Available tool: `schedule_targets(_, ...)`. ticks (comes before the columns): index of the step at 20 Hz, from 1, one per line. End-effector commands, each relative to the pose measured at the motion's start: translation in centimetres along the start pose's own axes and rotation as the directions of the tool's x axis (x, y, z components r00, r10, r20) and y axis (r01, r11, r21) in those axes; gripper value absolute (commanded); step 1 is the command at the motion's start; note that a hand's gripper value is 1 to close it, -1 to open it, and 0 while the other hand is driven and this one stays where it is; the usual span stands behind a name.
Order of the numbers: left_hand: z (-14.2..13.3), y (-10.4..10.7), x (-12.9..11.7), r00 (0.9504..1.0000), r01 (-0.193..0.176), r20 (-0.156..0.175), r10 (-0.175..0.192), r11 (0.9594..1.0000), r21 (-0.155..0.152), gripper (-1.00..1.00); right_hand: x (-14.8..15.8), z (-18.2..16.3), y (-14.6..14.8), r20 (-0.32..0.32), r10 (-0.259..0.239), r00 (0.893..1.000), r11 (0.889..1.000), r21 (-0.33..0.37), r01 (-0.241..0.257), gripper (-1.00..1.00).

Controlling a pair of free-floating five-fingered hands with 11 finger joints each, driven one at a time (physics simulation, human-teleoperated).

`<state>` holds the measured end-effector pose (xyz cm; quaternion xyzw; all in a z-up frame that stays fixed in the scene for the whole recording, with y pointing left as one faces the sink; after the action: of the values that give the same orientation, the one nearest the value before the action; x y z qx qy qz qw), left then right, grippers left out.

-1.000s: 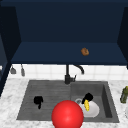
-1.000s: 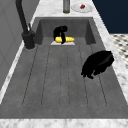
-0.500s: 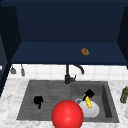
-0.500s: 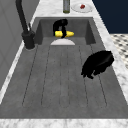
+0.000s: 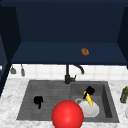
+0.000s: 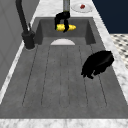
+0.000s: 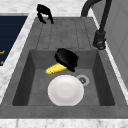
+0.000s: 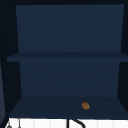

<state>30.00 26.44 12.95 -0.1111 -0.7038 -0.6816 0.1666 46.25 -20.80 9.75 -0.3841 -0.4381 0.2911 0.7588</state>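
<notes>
At the far left, the left hand [image 5: 38,100] hangs above the ribbed draining board [image 5: 45,92], fingers curled downward and holding nothing. A red ball [image 5: 67,115] floats in front of the sink [image 5: 106,92]. Behind it rises the black faucet [image 5: 68,75]. To the right, over the basin, the right hand [image 5: 89,91] has its fingers wrapped around one end of a yellow ear of corn [image 5: 88,99] (held above a white plate [image 5: 90,110] lying by the drain). On the cabinet shelf above rests a small brown item [image 5: 85,51].
</notes>
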Motion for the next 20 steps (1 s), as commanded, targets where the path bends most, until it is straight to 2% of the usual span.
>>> schedule_targets(1,0.0,0.0,0.0,1.0,0.0,0.0,0.0,1.0,0.0,0.0,0.6,1.7,-0.8,0.059,0.119,0.991,0.993,-0.009,-0.119,1.0)
schedule_targets(9,0.0,0.0,0.0,1.0,0.0,0.0,0.0,1.0,0.0,0.0,0.9,4.9,-1.8,0.092,0.189,0.978,0.982,-0.039,-0.186,1.0)
schedule_targets(20,0.0,0.0,0.0,1.0,0.0,0.0,0.0,1.0,0.0,0.0,0.9,9.0,-3.2,0.106,0.256,0.961,0.966,-0.07,-0.25,1.0)
